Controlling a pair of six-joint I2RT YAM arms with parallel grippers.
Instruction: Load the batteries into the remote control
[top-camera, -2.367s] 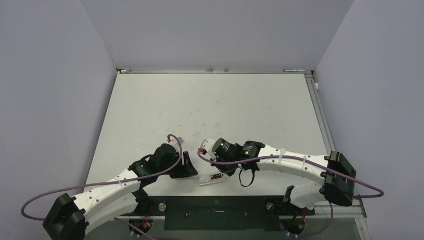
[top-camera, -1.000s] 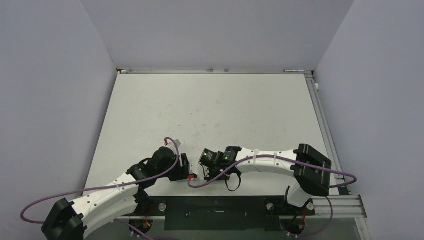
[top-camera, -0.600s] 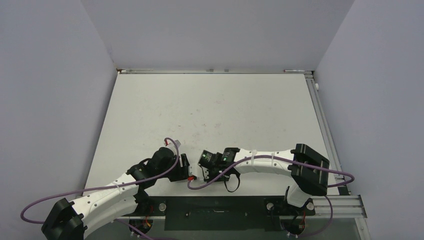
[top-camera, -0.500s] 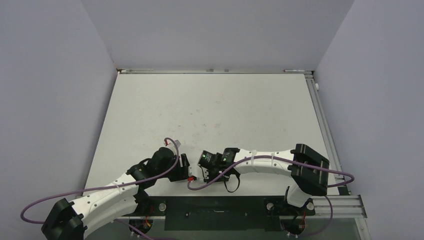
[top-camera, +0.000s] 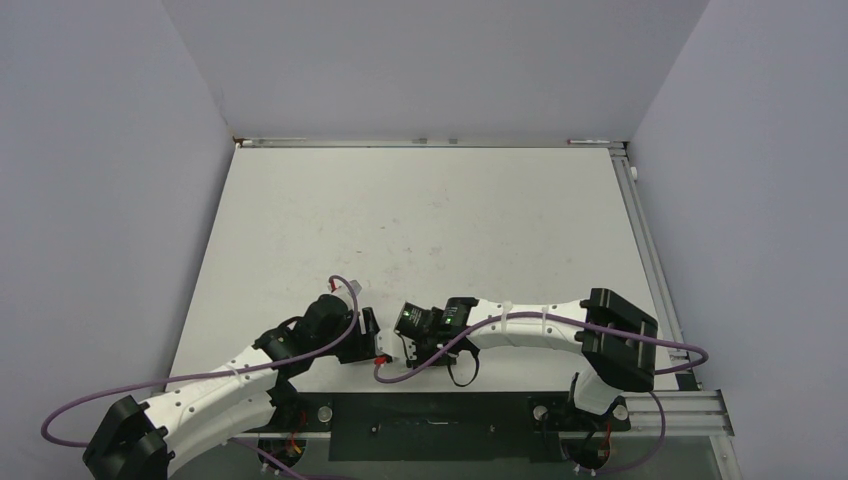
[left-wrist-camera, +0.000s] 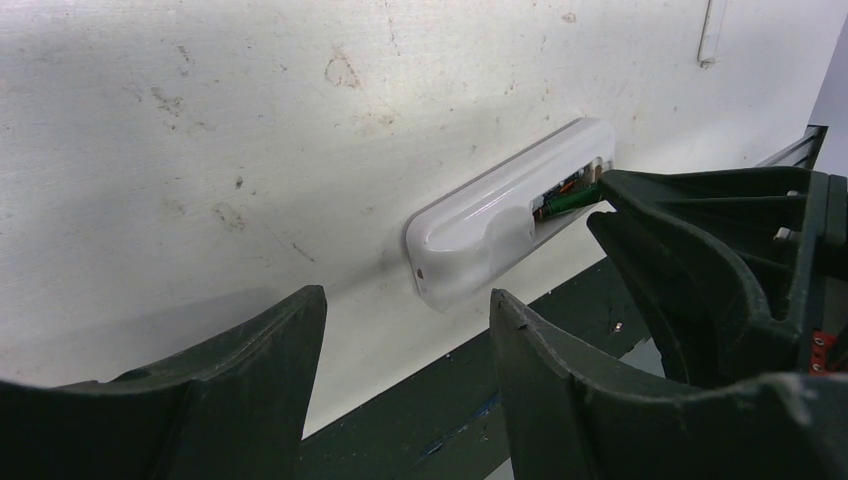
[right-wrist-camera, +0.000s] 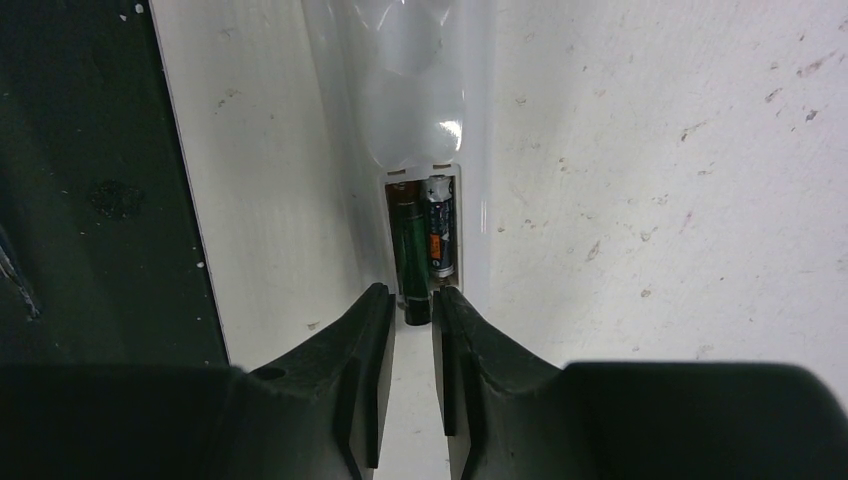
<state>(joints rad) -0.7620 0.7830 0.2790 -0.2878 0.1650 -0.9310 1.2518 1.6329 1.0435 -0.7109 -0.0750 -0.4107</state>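
The white remote control (left-wrist-camera: 500, 215) lies back up near the table's front edge, its battery bay uncovered (right-wrist-camera: 425, 90). One of the batteries (right-wrist-camera: 439, 235), with an orange and blue label, lies flat in the bay. A dark green one (right-wrist-camera: 408, 255) lies beside it, its dark end poking out past the remote's end (left-wrist-camera: 568, 198). My right gripper (right-wrist-camera: 410, 295) is narrowly open, its fingertips on either side of that protruding end. My left gripper (left-wrist-camera: 408, 300) stands open and holds nothing, just short of the remote's other end. From above, both grippers (top-camera: 372, 340) (top-camera: 405, 345) cover the remote.
A dark mounting plate (top-camera: 430, 425) runs along the table's front edge, right beside the remote (right-wrist-camera: 90, 180). The white table (top-camera: 430, 220) stretches back to grey walls. A metal rail (top-camera: 640, 230) lines its right side.
My right gripper's jaws have parted slightly around the green battery's end. Since the earliest frame the right arm has dropped low and left to the remote; the left arm edged away.
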